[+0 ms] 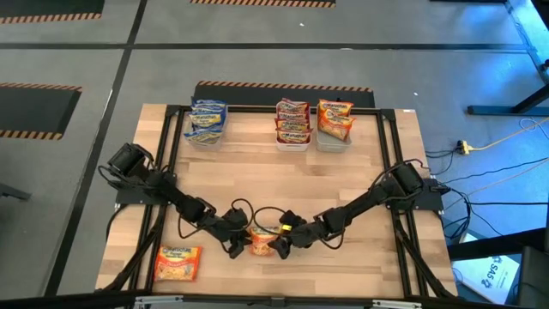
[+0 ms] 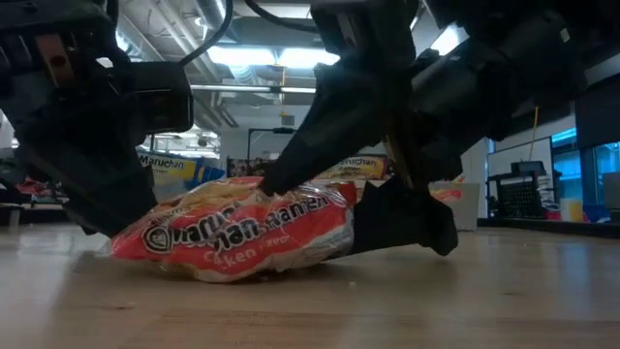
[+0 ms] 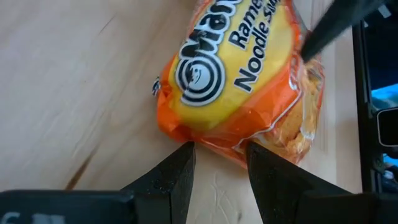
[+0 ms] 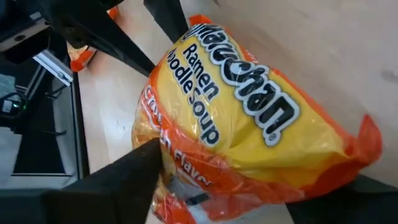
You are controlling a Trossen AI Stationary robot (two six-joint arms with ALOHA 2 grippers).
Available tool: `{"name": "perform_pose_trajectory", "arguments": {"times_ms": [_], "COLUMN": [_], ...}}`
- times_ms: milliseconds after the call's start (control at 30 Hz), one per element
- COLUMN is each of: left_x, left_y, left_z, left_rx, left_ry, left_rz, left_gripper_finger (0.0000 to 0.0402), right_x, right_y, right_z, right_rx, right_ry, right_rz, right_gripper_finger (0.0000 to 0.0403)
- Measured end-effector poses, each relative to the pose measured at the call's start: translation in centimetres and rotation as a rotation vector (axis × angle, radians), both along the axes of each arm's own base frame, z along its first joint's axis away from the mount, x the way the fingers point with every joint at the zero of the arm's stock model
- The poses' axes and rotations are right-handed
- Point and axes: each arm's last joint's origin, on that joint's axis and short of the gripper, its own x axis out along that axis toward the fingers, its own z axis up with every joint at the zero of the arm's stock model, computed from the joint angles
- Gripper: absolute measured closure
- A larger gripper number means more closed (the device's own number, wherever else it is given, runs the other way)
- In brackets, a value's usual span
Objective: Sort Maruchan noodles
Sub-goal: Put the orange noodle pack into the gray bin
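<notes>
Right pincer (image 1: 276, 244) sits at the near middle of the counter (image 1: 343, 172), fingers spread around one end of an orange-yellow Maruchan packet (image 1: 262, 242); in the right wrist view one dark finger (image 4: 127, 177) presses the packet's (image 4: 249, 137) side and the other edge of the packet reaches the opposite finger, so it appears held; left pincer (image 1: 238, 245) meets the same packet from the other end; in the left wrist view its two fingertips (image 3: 180, 171) stand narrowly apart just at the packet's (image 3: 239, 81) crimped edge, touching or nearly so; whether they actually pinch the plastic, cannot tell.

Low view: packet (image 2: 242, 233) lies on the counter (image 2: 310, 310), slightly bulged, with dark fingers at both ends.

Second orange-yellow packet (image 1: 177, 263) lies flat at the near left corner of the counter, well apart from both arms.

Far edge of the counter, three clear bins: left bin (image 1: 204, 137) holds blue-white packets (image 1: 208, 118); middle bin (image 1: 293, 142) holds red-maroon packets (image 1: 292, 120); right bin (image 1: 333, 139), just beside the middle one, holds orange-yellow packets (image 1: 334, 118).

Both arms reach inward from the counter's sides and meet at the near middle.
</notes>
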Motion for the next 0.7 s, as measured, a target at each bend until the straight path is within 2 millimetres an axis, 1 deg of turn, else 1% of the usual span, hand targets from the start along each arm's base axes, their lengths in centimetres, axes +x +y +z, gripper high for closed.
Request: {"name": "perform_pose_trajectory", "arguments": {"times_ms": [67, 200, 300, 367, 467, 600, 700], "left_x": [0.0, 0.1, -0.2, -0.6, -1.1, -2.1, -2.6], "left_y": [0.0, 0.1, 0.3, 0.6, 1.0, 1.6, 2.2], "left_z": [0.0, 0.0, 0.6, 1.3, 3.5, 6.3, 7.3], "left_rx": [0.009, 0.032, 0.050, 0.079, 0.114, 0.184, 0.226], "left_ry": [-0.007, -0.010, 0.003, 0.009, -0.035, -0.114, -0.177], "left_rz": [-0.010, -0.041, -0.052, -0.053, -0.060, -0.057, -0.038], "left_gripper_finger": [0.0260, 0.0260, 0.0260, 0.0260, 0.0260, 0.0260, 0.0260], "right_x": [0.0, 0.1, 0.1, 0.1, 0.0, -0.4, -1.0], "right_y": [0.0, -0.1, -0.2, -0.2, -0.2, -0.4, -0.8], "right_z": [0.0, 0.1, 0.1, 0.3, 0.9, 3.0, 4.7], "right_rx": [-0.021, -0.072, -0.112, -0.140, -0.184, -0.241, -0.308], "right_ry": [-0.010, -0.027, -0.036, -0.043, -0.043, -0.060, -0.053], "right_rz": [0.008, 0.010, 0.027, 0.043, 0.074, 0.103, 0.106], "right_gripper_finger": [0.0145, 0.0221, 0.0269, 0.0291, 0.0305, 0.0300, 0.0298]}}
